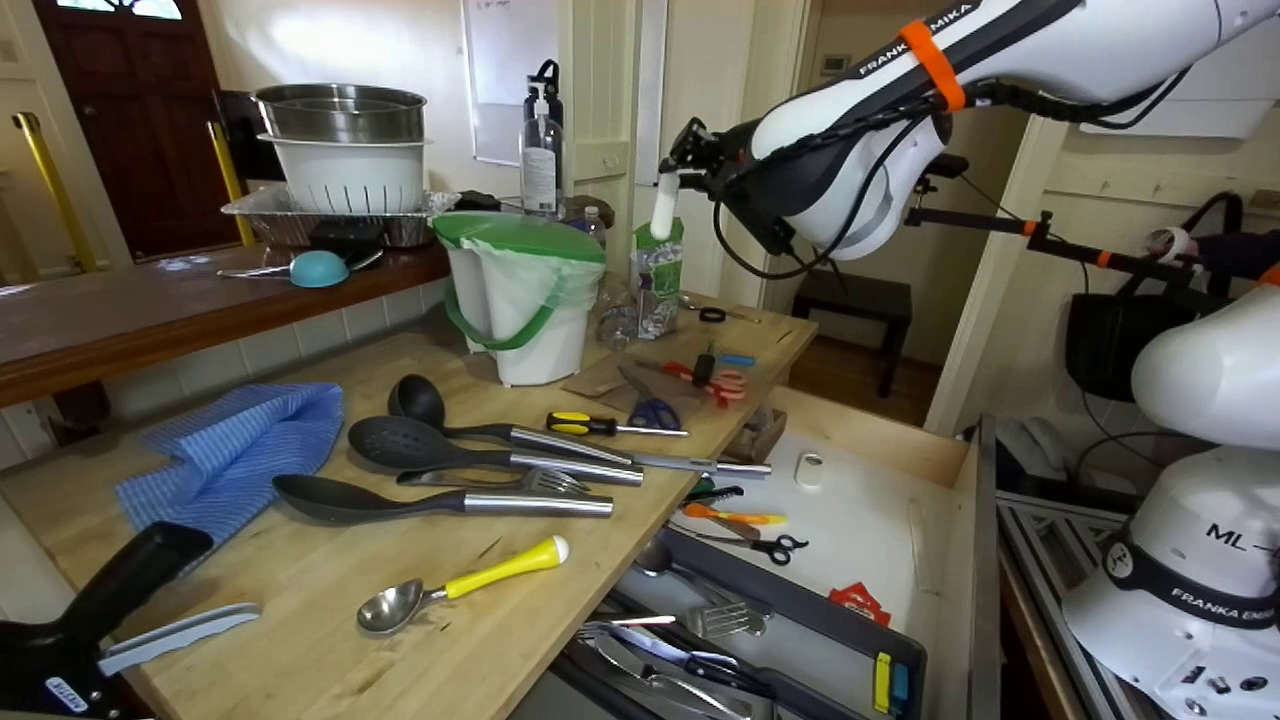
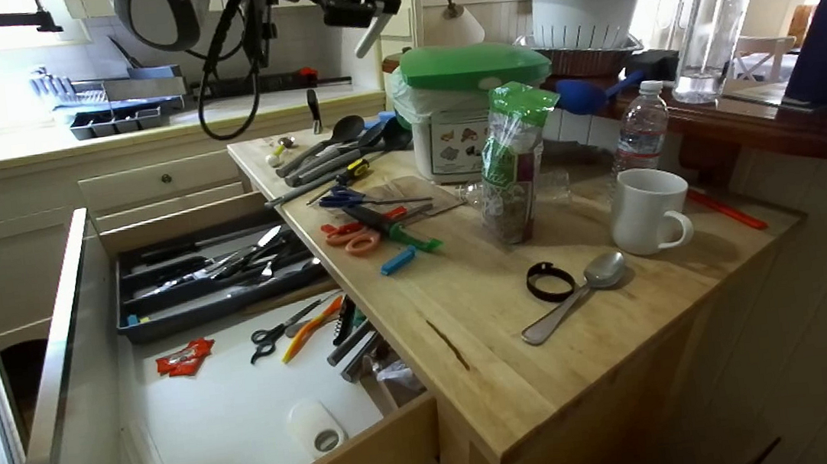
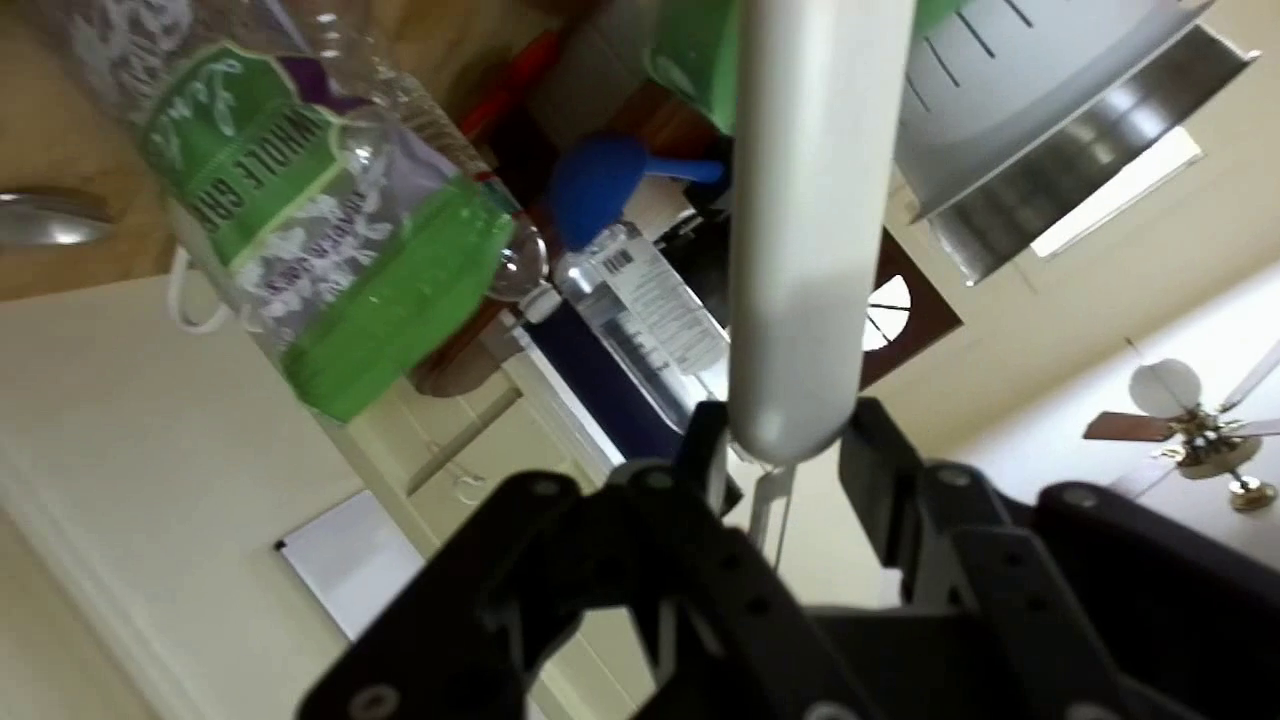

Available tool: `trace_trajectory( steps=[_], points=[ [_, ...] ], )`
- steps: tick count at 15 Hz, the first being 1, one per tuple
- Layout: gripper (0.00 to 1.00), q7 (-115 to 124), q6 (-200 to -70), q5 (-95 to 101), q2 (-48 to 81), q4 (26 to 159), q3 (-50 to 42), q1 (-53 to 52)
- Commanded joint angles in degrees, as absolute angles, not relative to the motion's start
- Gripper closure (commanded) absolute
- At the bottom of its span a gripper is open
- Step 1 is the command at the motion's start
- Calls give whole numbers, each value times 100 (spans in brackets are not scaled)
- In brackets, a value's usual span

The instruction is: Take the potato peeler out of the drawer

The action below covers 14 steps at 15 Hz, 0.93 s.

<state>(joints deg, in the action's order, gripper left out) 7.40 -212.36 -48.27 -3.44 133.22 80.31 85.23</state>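
White peeler (image 3: 815, 230), perhaps — gripped, clear of drawer (image 2: 211, 422)

The arm (image 1: 1080, 60) is white and rounded, with a black stripe (image 1: 885, 56) lettered FRANKA EMIKA, an orange band (image 1: 933, 66) and a curved black cable (image 2: 228, 137). Its white base (image 1: 1170, 520) wears a black collar (image 1: 1180, 592) (FRANKA shows there too). The pincer (image 3: 785, 440) is black and jointed, dotted with round screws (image 3: 955, 477).

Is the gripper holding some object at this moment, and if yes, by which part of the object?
Yes, a white-handled kitchen tool; the fingers hold it about where the handle meets its thin metal part.
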Motion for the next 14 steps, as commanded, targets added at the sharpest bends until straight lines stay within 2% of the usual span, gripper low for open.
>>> trace_trajectory(
  steps=[1, 4, 8, 9, 10, 14],
  points=[
    [91, 742, -20782, -5105, -206, 13668, 8047, 8506],
    [91, 725, -20346, -5190, -223, 13949, 8052, 8525],
    [91, 1090, -20493, -5076, 450, 13944, 8058, 8508],
    [91, 1570, -20334, -4813, 402, 13987, 6880, 7432],
    [91, 1332, -20487, -5067, 739, 13891, 7760, 8242],
    [91, 1441, -20515, -5103, 1378, 13812, 7184, 7715]
  ],
)
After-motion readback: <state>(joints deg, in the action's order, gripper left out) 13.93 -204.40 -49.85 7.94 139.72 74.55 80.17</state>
